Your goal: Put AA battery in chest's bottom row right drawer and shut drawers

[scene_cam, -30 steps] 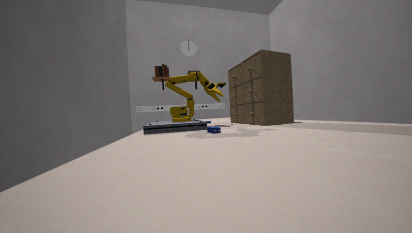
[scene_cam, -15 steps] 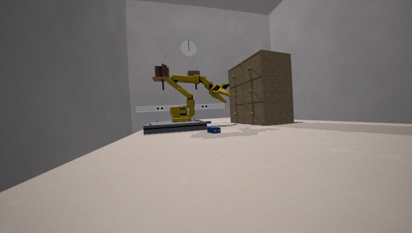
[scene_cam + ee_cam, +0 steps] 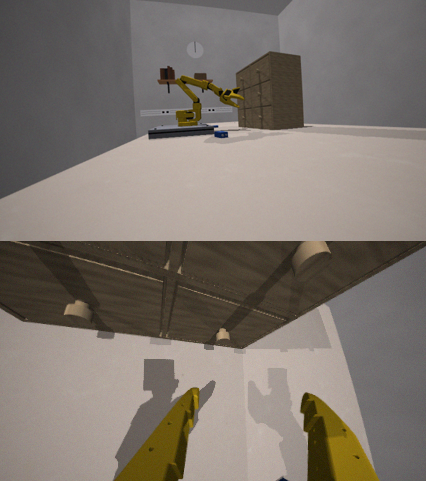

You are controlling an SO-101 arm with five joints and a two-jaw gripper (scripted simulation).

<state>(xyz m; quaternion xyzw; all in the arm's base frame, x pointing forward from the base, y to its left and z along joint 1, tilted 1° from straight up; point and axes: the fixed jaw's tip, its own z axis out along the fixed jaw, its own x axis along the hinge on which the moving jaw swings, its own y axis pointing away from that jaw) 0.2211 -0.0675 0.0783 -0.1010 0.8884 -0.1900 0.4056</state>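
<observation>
Hand [image 3: 238, 101] partly open, empty, near chest [image 3: 285, 89] front; no readable writing.
</observation>
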